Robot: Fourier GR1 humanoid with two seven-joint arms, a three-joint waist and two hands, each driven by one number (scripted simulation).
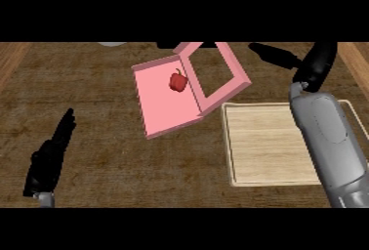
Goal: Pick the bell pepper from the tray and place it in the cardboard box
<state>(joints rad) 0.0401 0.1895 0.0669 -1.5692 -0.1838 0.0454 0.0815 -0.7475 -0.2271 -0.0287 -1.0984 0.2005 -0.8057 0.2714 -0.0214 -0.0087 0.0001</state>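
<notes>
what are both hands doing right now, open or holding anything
Left hand: open, fingers straight, holding nothing, resting at the lower left.
Right hand: open, holding nothing, above the tray; the bell pepper lies in the pink box.

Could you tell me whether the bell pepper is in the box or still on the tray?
In the box: the pepper lies on the pink box's floor; the tray holds nothing.

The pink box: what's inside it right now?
A red bell pepper lies inside the pink box, near its hinge. Nothing else shows on the box's floor. The open lid is only a frame, hiding nothing.
</notes>
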